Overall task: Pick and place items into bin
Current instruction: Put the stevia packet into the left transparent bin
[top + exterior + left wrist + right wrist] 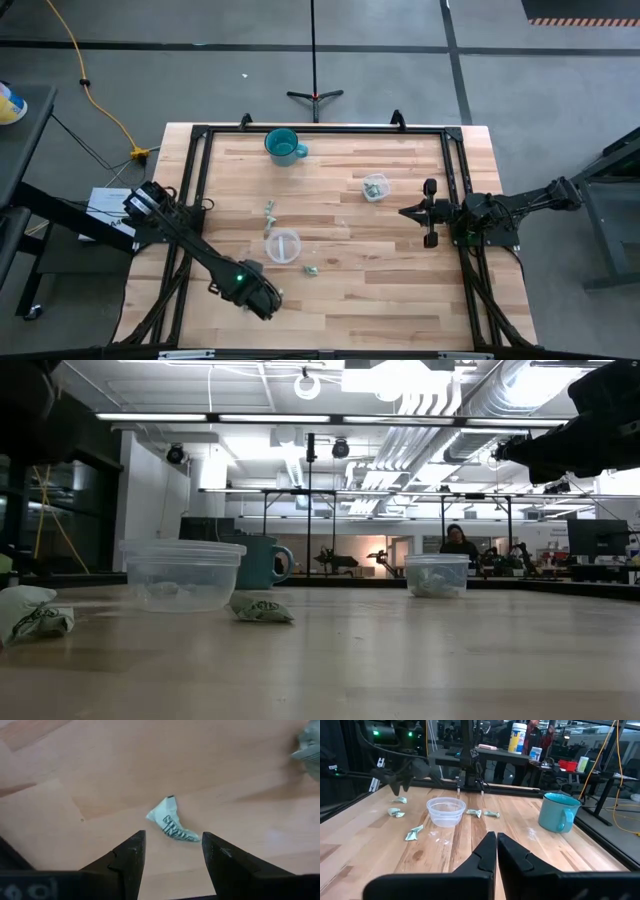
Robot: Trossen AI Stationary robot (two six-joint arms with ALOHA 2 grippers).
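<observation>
Just ahead of the left end effector point(170, 852), whose fingers stand apart, one small pale green item point(172, 824) lies flat on the bench point(100, 765), untouched. Other items point(269, 210) are scattered around a clear bin point(283, 245) mid-bench. Near the bench's right edge waits the right end effector point(496, 842), fingers pressed together.

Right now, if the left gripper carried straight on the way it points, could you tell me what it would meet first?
Most likely the small crumpled item lying on the table. In the left wrist view it sits just ahead of the open left gripper, roughly centred on the gap. Depth is unclear, so the fingertips might touch the wood first.
</observation>
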